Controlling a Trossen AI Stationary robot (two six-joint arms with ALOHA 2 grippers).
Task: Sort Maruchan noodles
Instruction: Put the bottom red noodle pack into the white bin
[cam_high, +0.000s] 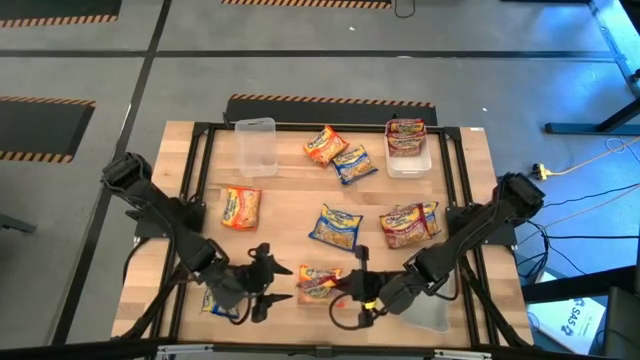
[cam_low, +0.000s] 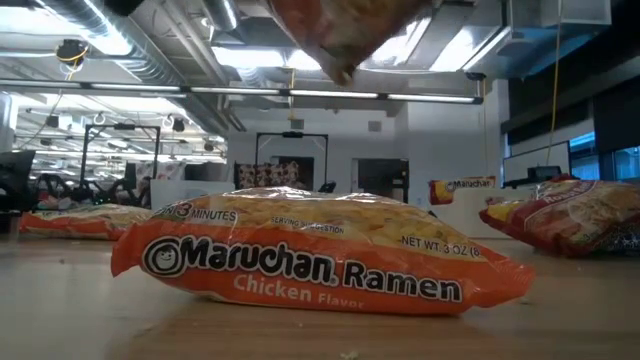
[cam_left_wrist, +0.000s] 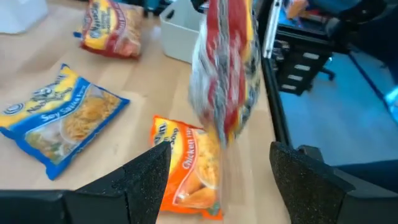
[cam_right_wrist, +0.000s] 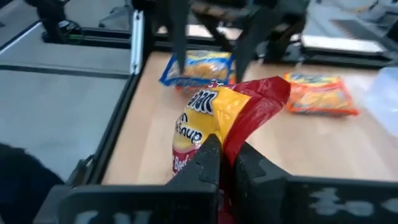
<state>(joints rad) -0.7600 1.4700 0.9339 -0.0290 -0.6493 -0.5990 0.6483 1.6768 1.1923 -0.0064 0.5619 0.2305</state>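
My right gripper (cam_high: 352, 290) is shut on a red-and-yellow Maruchan packet (cam_right_wrist: 214, 118) near the table's front edge. That packet is raised above an orange chicken-flavor packet (cam_low: 320, 262), which lies flat on the wood. My left gripper (cam_high: 285, 283) stands open just left of both, and in its wrist view the red packet (cam_left_wrist: 224, 68) hangs beyond its fingers. Other packets lie flat on the table: a blue one (cam_high: 335, 227), orange ones (cam_high: 241, 207) (cam_high: 325, 145), another blue one (cam_high: 353, 163) and red ones (cam_high: 408, 225). My right gripper pinches the red end of the packet (cam_right_wrist: 239, 140) between its two shut fingers. The fingers come from the table's right side, slanting a little downward. The packet is lifted clear and sticks out ahead of the fingers, over the orange packet.
A clear tub (cam_high: 255, 145) stands at the far left. A second tub (cam_high: 408, 160) at the far right holds red packets. A third tub (cam_high: 430, 312) sits under my right arm near the front edge. A blue packet (cam_high: 218, 303) lies beneath my left arm. A black frame (cam_high: 200, 180) runs around the table.
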